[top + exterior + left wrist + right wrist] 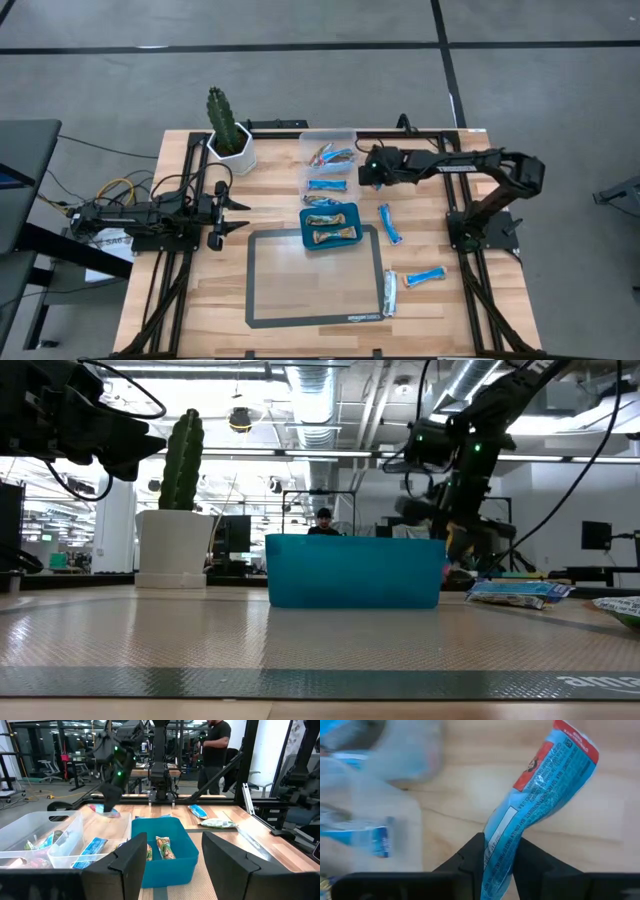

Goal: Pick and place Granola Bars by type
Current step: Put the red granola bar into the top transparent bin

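The right gripper [499, 857] is pinched tight on a blue bar [535, 800], which sticks out from between its fingers above bare wood; in the high view this gripper [366, 170] hangs over the back half of the table [200, 300], just beside the clear bin [349, 134]; the bin holds several more blue bars [327, 184] and sits near the back edge, beside a potted cactus [228, 125].

In front of the bin a teal tray [305, 236] carries two tan bars [330, 236]; it overlaps the back edge of a grey mat [260, 300] that fills the middle front of the table.

Right of the tray lies one loose blue bar [390, 224]; nearer the front right corner lie another blue bar [424, 276] and a silver-green bar [390, 294], the latter at the mat's right edge.

The left gripper [232, 212] waits well above the table by the left edge, its fingers [127, 862] part open and holding nothing; a person [216, 750] stands beyond the table.
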Tool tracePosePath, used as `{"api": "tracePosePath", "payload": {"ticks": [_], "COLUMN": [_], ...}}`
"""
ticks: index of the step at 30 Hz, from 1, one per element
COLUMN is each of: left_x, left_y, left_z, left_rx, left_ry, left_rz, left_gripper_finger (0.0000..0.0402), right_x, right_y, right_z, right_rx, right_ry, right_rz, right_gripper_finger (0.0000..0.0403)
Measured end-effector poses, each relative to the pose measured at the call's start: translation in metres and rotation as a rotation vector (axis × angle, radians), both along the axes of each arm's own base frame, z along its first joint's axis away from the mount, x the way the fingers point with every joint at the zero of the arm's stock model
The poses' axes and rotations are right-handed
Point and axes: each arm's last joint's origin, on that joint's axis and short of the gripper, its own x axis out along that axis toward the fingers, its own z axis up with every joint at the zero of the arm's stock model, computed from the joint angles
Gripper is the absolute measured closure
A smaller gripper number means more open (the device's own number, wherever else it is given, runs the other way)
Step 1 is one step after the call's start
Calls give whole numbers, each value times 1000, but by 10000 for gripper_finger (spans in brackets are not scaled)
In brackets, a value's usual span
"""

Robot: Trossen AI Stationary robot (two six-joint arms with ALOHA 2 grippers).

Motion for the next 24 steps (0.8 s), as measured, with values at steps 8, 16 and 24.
{"api": "tracePosePath", "payload": {"ticks": [8,16,24], "left_x": [0,0,0], "left_y": [0,0,0], "left_z": [0,0,0], "left_rx": [0,0,0], "left_ry": [0,0,0], "left_rz": [0,0,0], "left_gripper_finger": [219,219,219], "right_x": [14,37,75], "right_y": [-12,-30,-51], "right_z": [42,87,100], "right_rx": [-179,-381,-481], "right_ry": [-15,48,240], "right_rz": [201,452,781], "right_gripper_finger": [327,327,327]}}
